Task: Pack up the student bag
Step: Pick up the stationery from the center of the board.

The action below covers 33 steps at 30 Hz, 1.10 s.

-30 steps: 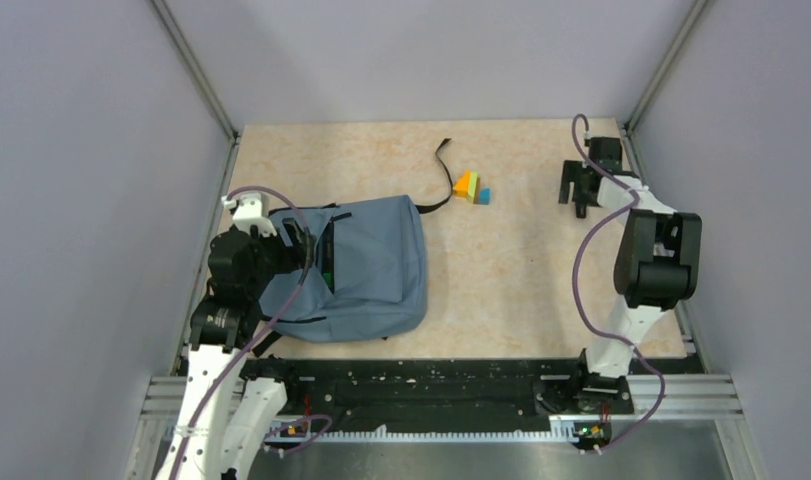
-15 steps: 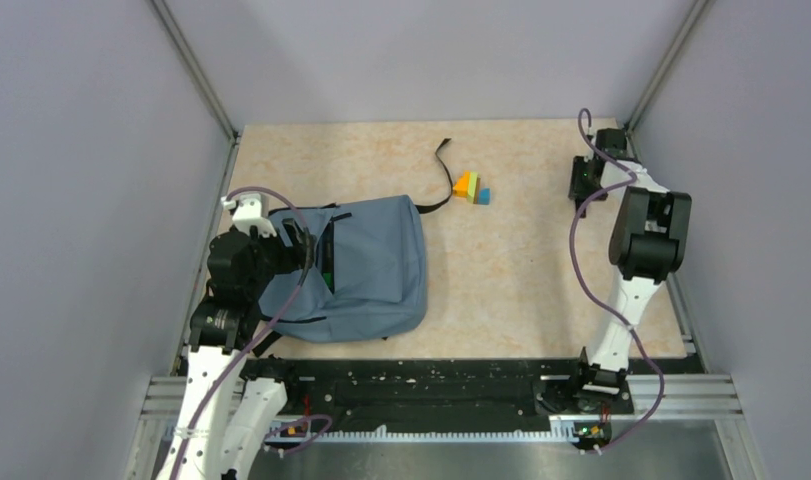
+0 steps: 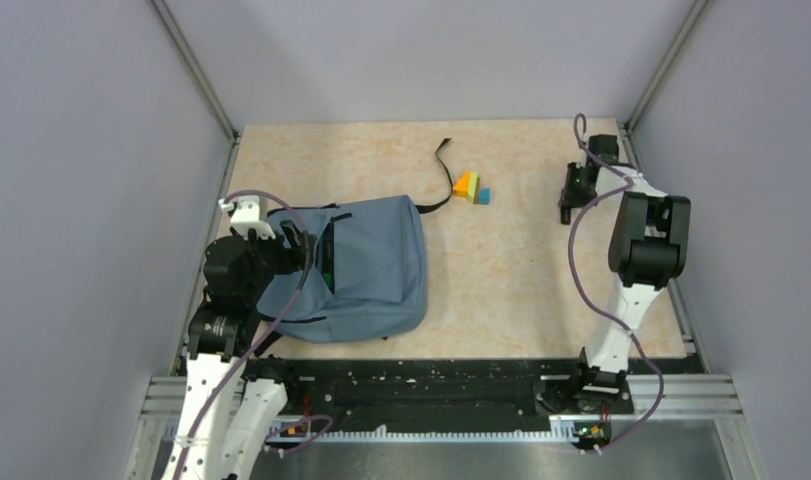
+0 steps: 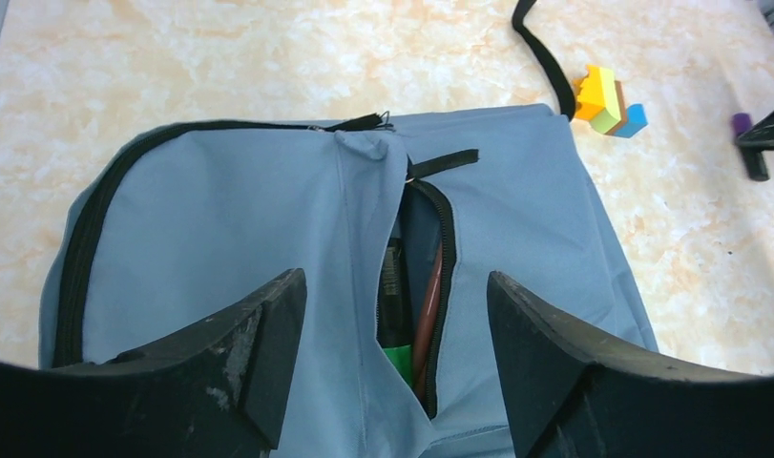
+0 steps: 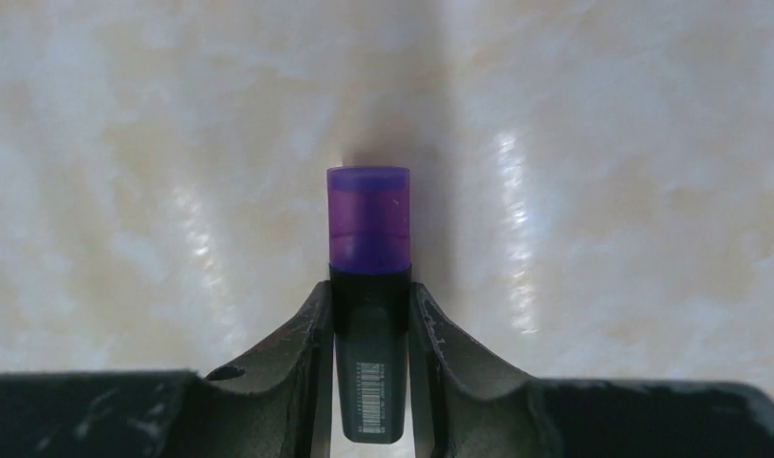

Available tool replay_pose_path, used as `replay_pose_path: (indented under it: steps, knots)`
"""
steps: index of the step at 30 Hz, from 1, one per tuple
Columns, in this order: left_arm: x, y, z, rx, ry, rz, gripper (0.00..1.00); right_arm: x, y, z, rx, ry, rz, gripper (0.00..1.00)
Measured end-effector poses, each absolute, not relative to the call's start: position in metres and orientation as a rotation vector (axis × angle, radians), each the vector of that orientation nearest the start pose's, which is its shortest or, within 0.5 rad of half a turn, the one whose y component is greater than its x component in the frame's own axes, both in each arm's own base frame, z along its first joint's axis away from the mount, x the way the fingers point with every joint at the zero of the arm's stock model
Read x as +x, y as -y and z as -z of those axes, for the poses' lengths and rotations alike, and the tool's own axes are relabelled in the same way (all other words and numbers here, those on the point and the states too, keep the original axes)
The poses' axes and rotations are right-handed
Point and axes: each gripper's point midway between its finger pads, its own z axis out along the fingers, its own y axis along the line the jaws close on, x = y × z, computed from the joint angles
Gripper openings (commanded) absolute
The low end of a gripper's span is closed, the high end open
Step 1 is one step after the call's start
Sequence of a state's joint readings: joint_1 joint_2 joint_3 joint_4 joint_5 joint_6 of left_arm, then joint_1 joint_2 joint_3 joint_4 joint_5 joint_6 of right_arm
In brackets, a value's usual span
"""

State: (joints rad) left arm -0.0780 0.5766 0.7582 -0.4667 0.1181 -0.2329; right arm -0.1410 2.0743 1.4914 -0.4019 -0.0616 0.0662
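Observation:
The student bag point(image 3: 376, 270) lies flat at the left of the table, dusty blue with black zippers. Its front pocket is unzipped, and a reddish pen point(image 4: 427, 303) and a green item point(image 4: 399, 362) show inside. My left gripper point(image 4: 394, 280) hovers open just over that pocket slit, holding nothing; in the top view the left gripper point(image 3: 299, 245) is over the bag's left part. At the far right, my right gripper point(image 5: 369, 291) is shut on a marker point(image 5: 368, 215) with a black body and purple cap, down at the tabletop. In the top view the right gripper point(image 3: 572, 196) points down.
A small stack of orange, green and blue blocks point(image 3: 472, 187) sits behind the bag, beside a loose black strap point(image 3: 444, 168). Grey walls enclose the table on three sides. The right arm stands close to the right wall.
My right gripper has closed its fingers onto the purple marker and shifted slightly near the right wall. The left gripper and the bag have barely moved.

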Motion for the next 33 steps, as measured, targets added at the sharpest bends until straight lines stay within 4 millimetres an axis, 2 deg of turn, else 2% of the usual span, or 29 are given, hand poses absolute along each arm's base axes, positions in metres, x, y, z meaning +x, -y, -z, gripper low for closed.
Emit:
replay_pose_path:
  steps: [2, 5, 10, 11, 15, 18, 21, 24, 26, 30, 33]
  knots:
    - [0.25, 0.052, -0.256, -0.045, -1.847, 0.333, 0.69, 0.472, 0.033, -0.032, 0.225, -2.553, -0.084, 0.0]
    - [0.249, 0.055, -0.261, -0.016, -1.82, 0.346, 0.63, 0.452, -0.012, -0.045, 0.153, -2.543, -0.144, 0.0]
    - [0.251, 0.076, -0.26, 0.005, -1.83, 0.475, 0.64, 0.421, -0.103, -0.096, -0.03, -2.399, -0.345, 0.0]
    - [0.252, 0.082, -0.26, 0.002, -1.822, 0.507, 0.64, 0.415, -0.116, -0.104, -0.057, -2.374, -0.38, 0.0]
    - [0.249, 0.119, -0.26, 0.03, -1.817, 0.661, 0.64, 0.394, -0.172, -0.138, -0.193, -2.269, -0.497, 0.0]
    - [0.25, 0.16, -0.264, 0.087, -1.815, 0.783, 0.65, 0.376, -0.222, -0.163, -0.322, -2.175, -0.582, 0.0]
    - [0.258, 0.197, -0.264, 0.077, -1.812, 0.919, 0.66, 0.349, -0.264, -0.185, -0.424, -2.077, -0.672, 0.0]
    - [0.267, 0.218, -0.257, 0.015, -1.8, 1.013, 0.66, 0.326, -0.295, -0.206, -0.493, -1.992, -0.738, 0.0]
    - [0.267, 0.23, -0.253, -0.013, -1.792, 1.054, 0.68, 0.317, -0.307, -0.219, -0.513, -1.942, -0.764, 0.0]
    - [0.265, 0.249, -0.267, -0.038, -1.731, 1.141, 0.71, 0.303, -0.317, -0.234, -0.53, -1.886, -0.791, 0.0]
    - [0.269, 0.248, -0.279, -0.092, -1.661, 1.174, 0.72, 0.296, -0.321, -0.243, -0.545, -1.857, -0.806, 0.0]
